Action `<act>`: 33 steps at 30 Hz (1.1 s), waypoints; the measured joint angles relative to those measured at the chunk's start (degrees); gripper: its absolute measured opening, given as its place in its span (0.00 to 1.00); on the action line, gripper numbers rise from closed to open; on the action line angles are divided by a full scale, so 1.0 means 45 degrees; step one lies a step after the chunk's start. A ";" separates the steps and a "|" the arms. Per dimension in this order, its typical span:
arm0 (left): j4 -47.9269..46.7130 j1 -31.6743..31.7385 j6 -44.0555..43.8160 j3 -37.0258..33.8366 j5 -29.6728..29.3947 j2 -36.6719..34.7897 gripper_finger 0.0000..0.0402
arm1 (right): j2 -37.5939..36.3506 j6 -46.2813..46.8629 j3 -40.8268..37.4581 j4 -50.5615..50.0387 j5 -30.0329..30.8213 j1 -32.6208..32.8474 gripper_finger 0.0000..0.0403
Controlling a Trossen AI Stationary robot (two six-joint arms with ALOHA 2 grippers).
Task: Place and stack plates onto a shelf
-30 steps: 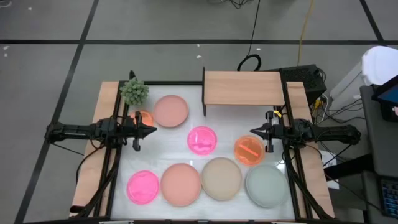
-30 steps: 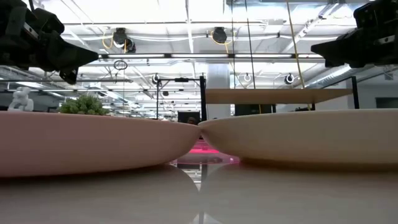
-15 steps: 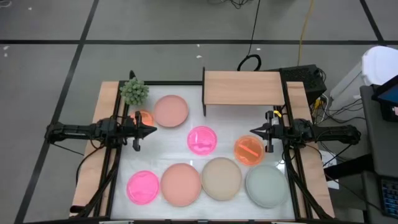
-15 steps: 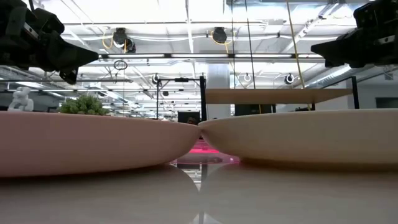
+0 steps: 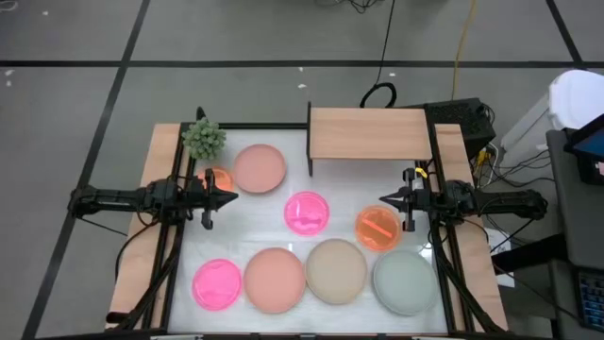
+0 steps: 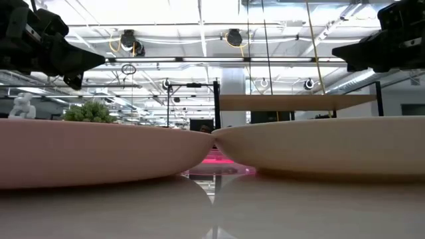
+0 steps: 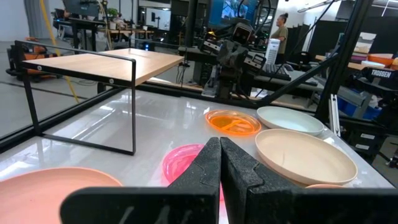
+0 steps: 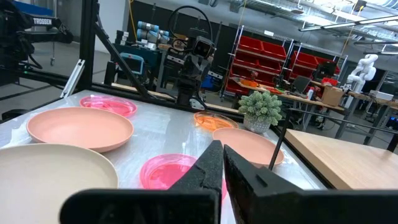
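Since nothing sits on the shelf (image 5: pixel 367 132) yet, all eight plates lie flat on the counter (image 5: pixel 349 194): a salmon one (image 5: pixel 260 168) and a small orange one (image 5: pixel 217 178) near the plant (image 5: pixel 204 138), a neon pink one (image 5: pixel 307 211) mid-counter, an orange one (image 5: pixel 377 227) by the right gripper (image 5: pixel 385 198), and a front row of neon pink (image 5: pixel 217 283), salmon (image 5: pixel 275 279), beige (image 5: pixel 335 270) and grey-green (image 5: pixel 404 280). The left gripper (image 5: pixel 232 197) hovers at the counter's left side; both pairs of jaws are pressed together, holding nothing. These plates look stiff, light and rather slick, lying low, so the raised rim is likely the only purchase, pinched at one edge.
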 joint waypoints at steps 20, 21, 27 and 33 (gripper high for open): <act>0.0003 -0.0004 -0.0002 0.0000 0.0063 -0.0004 0.00 | 0.0000 0.0176 -0.0004 0.0103 -0.0019 0.0000 0.00; 0.0003 0.0000 0.0002 0.0005 0.0058 -0.0005 0.00 | 0.0000 0.0385 0.0000 0.0129 -0.0038 0.0005 0.00; 0.0003 -0.0001 0.0002 0.0001 0.0049 -0.0005 0.00 | 0.0252 0.1329 0.0004 0.1450 -0.0038 0.0009 0.00; -0.0001 -0.0004 0.0001 0.0001 0.0044 0.0000 0.00 | 0.1608 0.2281 0.0980 0.1458 0.0015 0.0010 0.00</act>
